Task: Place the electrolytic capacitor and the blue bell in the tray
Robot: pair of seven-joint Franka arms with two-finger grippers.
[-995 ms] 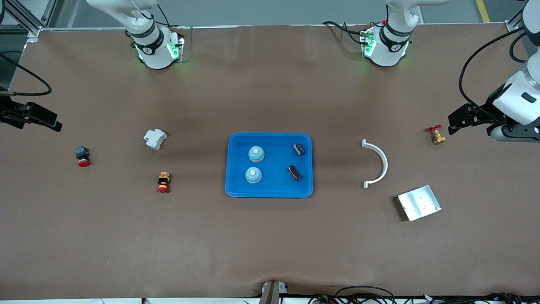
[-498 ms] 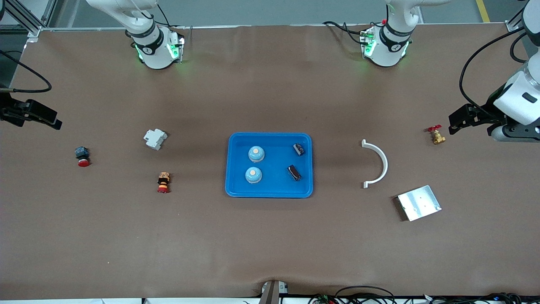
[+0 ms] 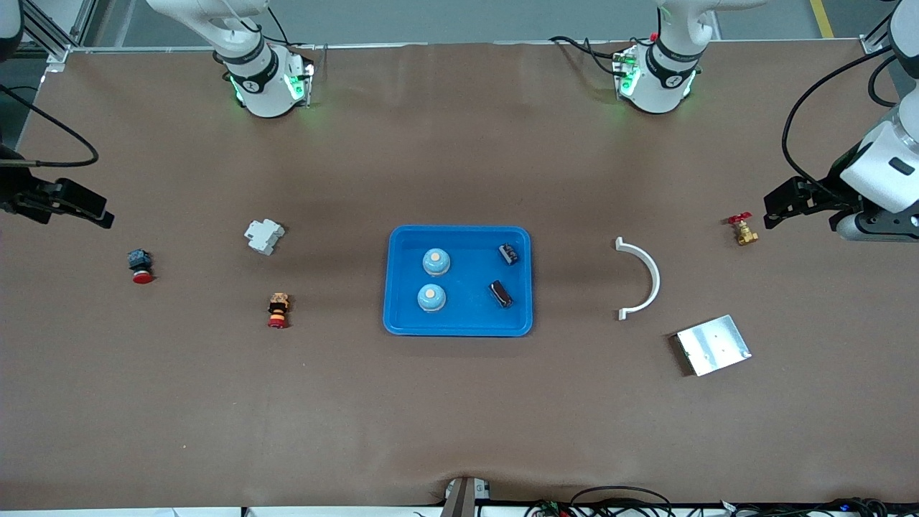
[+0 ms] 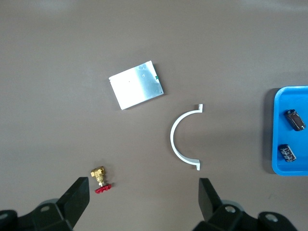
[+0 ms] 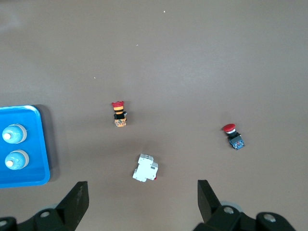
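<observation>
I see both bells (image 3: pixel 436 261) and both capacitors (image 3: pixel 501 293) inside tray (image 3: pixel 459 327), so job looks done. I park left gripper (image 4: pixel 144 197) and right gripper (image 5: pixel 142 195) empty, spread wide, at table ends, clear of tray.

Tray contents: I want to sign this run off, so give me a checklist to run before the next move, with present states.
1. Two blue bells inside the tray: ok.
2. Two capacitors inside the tray: ok.
3. Left gripper open, holding nothing: ok.
4. Right gripper open, holding nothing: ok.
5. Both grippers away from the tray, at the table's ends: ok.
</observation>
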